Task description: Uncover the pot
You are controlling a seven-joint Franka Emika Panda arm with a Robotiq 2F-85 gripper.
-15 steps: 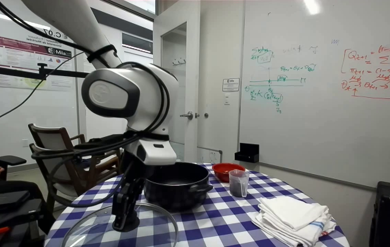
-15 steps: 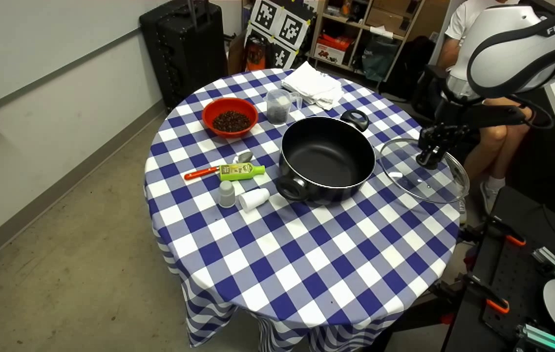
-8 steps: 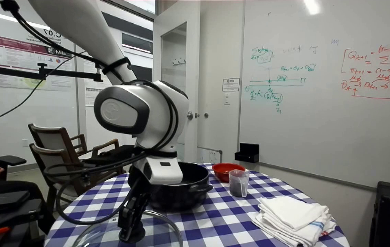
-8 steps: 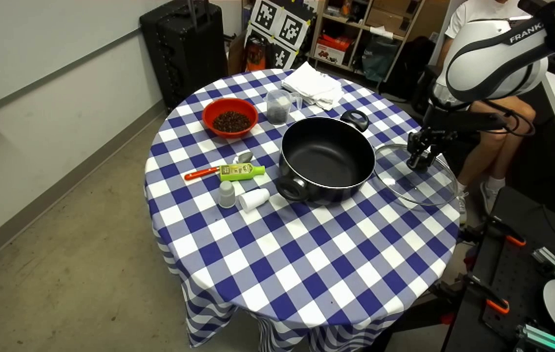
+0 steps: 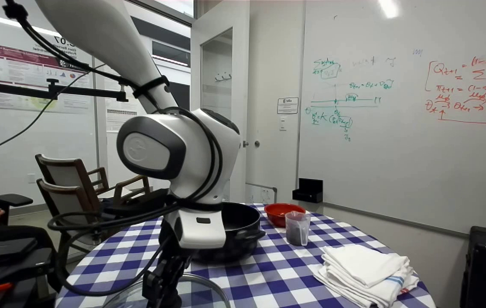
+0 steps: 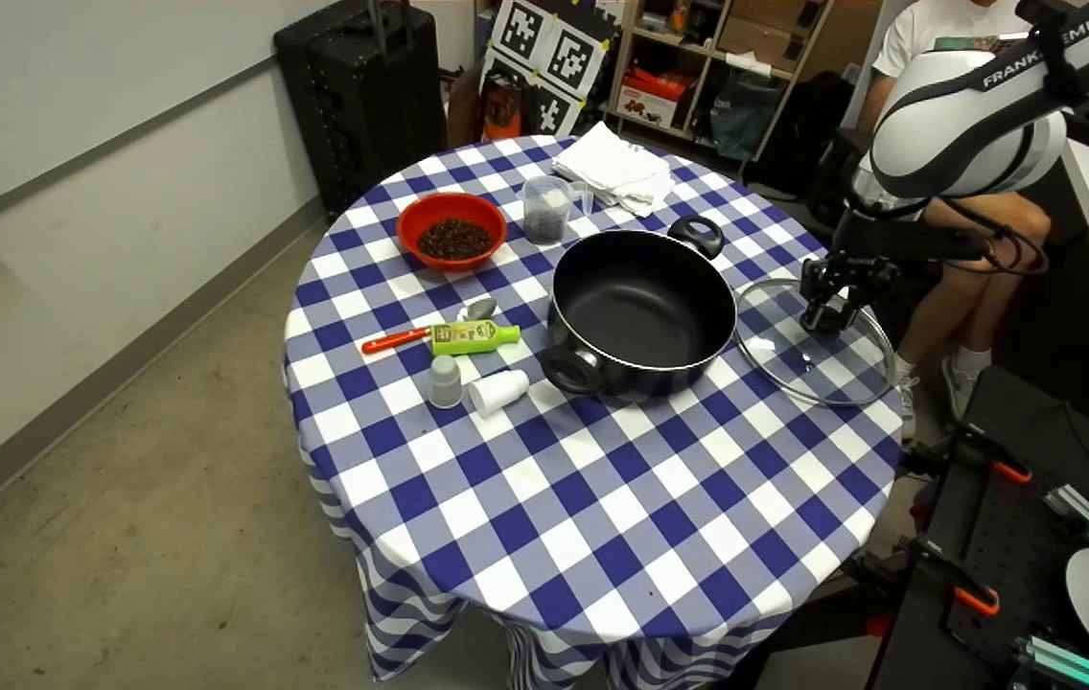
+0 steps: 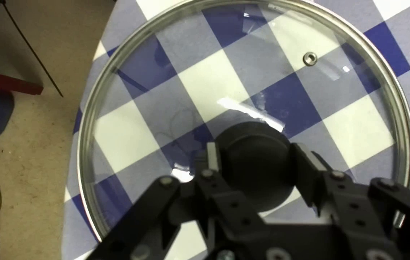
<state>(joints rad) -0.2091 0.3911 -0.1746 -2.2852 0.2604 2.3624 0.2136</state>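
The dark round pot [image 6: 621, 307] stands on the table without its lid, its inside bare. In an exterior view, the pot [image 5: 243, 244] is partly hidden behind the arm. The round glass lid [image 6: 784, 377] with a metal rim is beside the pot, near the table's edge; it also shows in the wrist view [image 7: 205, 90]. My gripper [image 7: 256, 159] has its fingers on both sides of the lid's black knob [image 7: 257, 177], pressed against it. In an exterior view, the gripper [image 6: 822, 311] is above the lid. The lid lies level at or just above the cloth; I cannot tell if it touches.
A red bowl [image 6: 453, 230] with dark bits, a clear jug [image 6: 546, 211] and folded white towels [image 6: 614, 168] are behind the pot. A green bottle [image 6: 473, 336], red-handled utensil [image 6: 396, 340], grey shaker [image 6: 445, 381] and white cup [image 6: 499, 391] lie or stand beside it. A person sits nearby.
My gripper and the lid have moved down and towards the pot over the last second. In the last half second they have moved only slightly, mostly lower. The pot has not moved.
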